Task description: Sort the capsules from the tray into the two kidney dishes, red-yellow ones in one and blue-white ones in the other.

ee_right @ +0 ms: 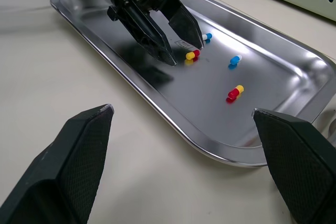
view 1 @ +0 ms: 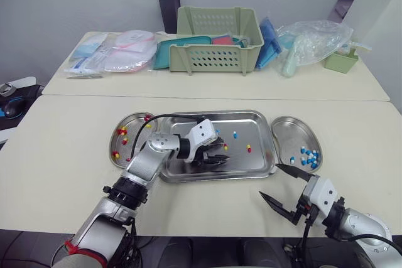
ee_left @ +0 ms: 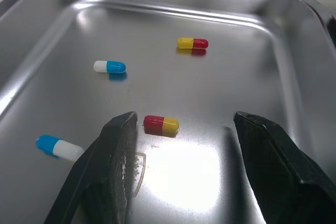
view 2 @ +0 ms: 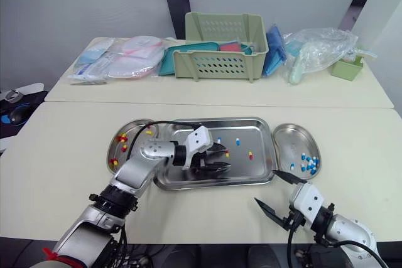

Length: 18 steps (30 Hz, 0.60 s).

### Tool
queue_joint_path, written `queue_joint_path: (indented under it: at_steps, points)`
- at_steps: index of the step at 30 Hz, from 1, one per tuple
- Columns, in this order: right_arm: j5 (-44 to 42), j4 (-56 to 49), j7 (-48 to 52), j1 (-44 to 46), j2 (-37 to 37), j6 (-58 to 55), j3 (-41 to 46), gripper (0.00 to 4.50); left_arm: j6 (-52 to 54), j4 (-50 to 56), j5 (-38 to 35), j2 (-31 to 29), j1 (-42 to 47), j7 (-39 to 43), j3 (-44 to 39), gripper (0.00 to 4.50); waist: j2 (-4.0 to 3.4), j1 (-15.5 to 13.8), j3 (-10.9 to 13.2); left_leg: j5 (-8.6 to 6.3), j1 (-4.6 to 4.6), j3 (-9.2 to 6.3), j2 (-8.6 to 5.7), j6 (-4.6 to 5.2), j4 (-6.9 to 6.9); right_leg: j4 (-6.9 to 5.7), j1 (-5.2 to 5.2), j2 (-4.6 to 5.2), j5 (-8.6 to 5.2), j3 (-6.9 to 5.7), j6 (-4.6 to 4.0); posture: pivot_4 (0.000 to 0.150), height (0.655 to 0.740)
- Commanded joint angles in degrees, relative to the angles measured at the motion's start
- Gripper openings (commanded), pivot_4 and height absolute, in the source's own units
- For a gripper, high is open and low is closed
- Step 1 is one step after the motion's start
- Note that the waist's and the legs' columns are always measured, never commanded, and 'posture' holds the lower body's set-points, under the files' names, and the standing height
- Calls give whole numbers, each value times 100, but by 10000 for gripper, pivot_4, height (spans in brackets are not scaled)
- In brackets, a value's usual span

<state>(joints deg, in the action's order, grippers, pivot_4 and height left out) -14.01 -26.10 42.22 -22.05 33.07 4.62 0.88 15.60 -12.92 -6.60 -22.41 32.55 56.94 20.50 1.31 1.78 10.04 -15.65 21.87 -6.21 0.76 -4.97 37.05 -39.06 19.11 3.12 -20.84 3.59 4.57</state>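
left gripper (view 1: 213, 157) low in the tray (view 1: 251, 117), jaws released and spread either side of a red-yellow capsule (ee_left: 161, 125) lying on the tray floor, 3 other capsules (ee_left: 109, 66) nearby, right gripper (view 1: 269, 180) wide open over the table (view 1: 63, 155), near the right kidney dish (view 1: 292, 130) of blue-white capsules (view 1: 308, 155)

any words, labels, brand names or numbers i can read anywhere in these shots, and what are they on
No text can be read anywhere.
Packets on the far table: they may carry print, but it is too small to read.
Capsules in the tray: plain even up close, with no marking.
Green basket and clear bag: no label to be seen.
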Motion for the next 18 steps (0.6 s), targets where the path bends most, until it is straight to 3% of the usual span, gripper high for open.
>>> queue_joint_path:
  at_steps: [1, 8, 11, 18]
  points:
    - [16, -315, -59, -45, 18, -59, 25, 45000, -202, -167, 104, 113, 147, -14, -12, 29960, 0, 3, 0, 0, 0, 0, 0, 0, 0, 0, 0, 0, 0, 0, 0, 1500, 7400]
    - [-16, -502, -116, -34, 37, -293, 49, 45000, -209, -451, 207, 284, 242, 78, 36, 29960, 0, 0, -1, 0, 0, 0, 0, 0, 0, 0, -1, 0, 0, -1, 0, 1500, 7400]
    - [-30, -573, -133, -41, 47, -375, 48, 45000, -185, -475, 247, 307, 249, 121, 70, 24421, 0, 1, -1, 0, -1, -1, -1, 0, 0, 0, -1, 0, 0, 0, 0, 1500, 7400]
    - [-47, -677, -136, -47, 54, -506, 78, 45000, -177, -510, 297, 331, 211, 126, 30, 3549, 0, 0, -2, 0, -1, -1, 0, 0, 0, 0, -1, 0, 0, -1, 0, 1500, 7400]
